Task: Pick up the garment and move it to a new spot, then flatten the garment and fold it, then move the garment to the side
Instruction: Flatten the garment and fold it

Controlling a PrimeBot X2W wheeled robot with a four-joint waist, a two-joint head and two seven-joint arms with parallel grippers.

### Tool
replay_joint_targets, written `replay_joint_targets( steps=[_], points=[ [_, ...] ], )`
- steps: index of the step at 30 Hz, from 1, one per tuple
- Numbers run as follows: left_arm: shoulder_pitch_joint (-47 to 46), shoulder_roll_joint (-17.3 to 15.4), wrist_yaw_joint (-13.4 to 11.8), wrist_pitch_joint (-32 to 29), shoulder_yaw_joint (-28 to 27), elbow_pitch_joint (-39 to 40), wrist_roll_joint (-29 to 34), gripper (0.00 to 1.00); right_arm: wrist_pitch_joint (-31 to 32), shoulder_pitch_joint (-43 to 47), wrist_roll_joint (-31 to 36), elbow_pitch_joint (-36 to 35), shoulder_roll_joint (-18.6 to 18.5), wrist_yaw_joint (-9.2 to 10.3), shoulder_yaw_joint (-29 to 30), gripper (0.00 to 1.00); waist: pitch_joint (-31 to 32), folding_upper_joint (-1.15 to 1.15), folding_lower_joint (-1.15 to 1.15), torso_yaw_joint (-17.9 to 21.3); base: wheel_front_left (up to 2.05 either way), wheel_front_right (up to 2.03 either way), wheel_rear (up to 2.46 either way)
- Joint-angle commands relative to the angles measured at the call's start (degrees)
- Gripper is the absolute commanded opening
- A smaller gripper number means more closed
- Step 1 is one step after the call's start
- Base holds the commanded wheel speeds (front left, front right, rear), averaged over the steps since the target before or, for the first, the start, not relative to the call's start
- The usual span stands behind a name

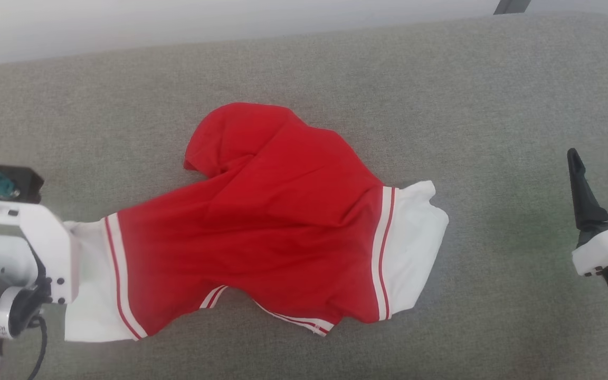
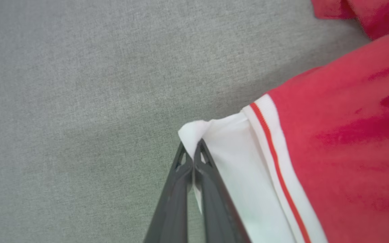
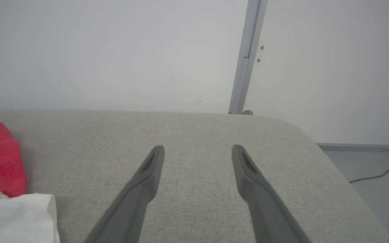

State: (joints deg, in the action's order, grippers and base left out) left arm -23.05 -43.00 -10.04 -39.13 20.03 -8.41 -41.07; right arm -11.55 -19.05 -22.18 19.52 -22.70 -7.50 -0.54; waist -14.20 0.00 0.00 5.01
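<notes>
Left hand [image 2: 191, 150], 8 o'clock in head view: fingers pinched tight on white corner of garment [image 1: 283, 221]. Garment at centre of grey padded surface [image 1: 441, 79], rumpled, unfolded, resting flat, not lifted. Right hand [image 1: 598, 153], 4 o'clock: fingers spread wide, empty, well apart from cloth. Judgement: flattening under way; folding, shift aside both left.
</notes>
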Motion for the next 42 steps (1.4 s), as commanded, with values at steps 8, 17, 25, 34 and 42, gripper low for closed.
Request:
replay_joint_targets(
  steps=[8, 17, 25, 34, 42],
  points=[
    [1.8, 2.9, -0.5, 3.1, -0.4, -6.1, -0.9, 0.00, 0.7, -0.1, 0.4, -0.4, 0.0, 0.02, -0.9, 1.00, -0.2, 0.00, 0.00, 0.2, 0.00, 0.00, 0.00],
    [-0.3, 5.6, 1.3, 6.9, -0.7, -10.3, -2.2, 1.00, 1.4, 0.1, -0.6, -1.1, -0.5, 0.02, -2.8, 1.00, 0.6, 0.00, 0.00, -0.3, 0.00, 0.00, 0.00],
    [0.8, 5.8, 1.0, 14.8, -1.8, -4.0, 0.2, 1.00, 4.7, 1.8, -2.6, -3.6, -1.2, 0.02, -7.9, 1.00, 2.2, 0.00, 0.00, -3.0, 0.00, 0.00, 0.00],
    [5.8, 7.1, -1.9, 28.7, -2.4, 6.7, 5.8, 1.00, 12.7, 3.6, -8.7, -6.1, -3.7, 0.02, -14.2, 1.00, 3.4, 0.00, 0.00, -7.2, 0.00, 0.00, 0.00],
    [12.4, 10.3, -5.4, 40.5, -2.9, 13.3, 9.2, 1.00, 25.9, 5.0, -14.9, -6.9, -6.4, 0.01, -17.3, 1.00, 3.8, 0.00, 0.00, -11.1, 0.00, 0.00, 0.00]
  ],
)
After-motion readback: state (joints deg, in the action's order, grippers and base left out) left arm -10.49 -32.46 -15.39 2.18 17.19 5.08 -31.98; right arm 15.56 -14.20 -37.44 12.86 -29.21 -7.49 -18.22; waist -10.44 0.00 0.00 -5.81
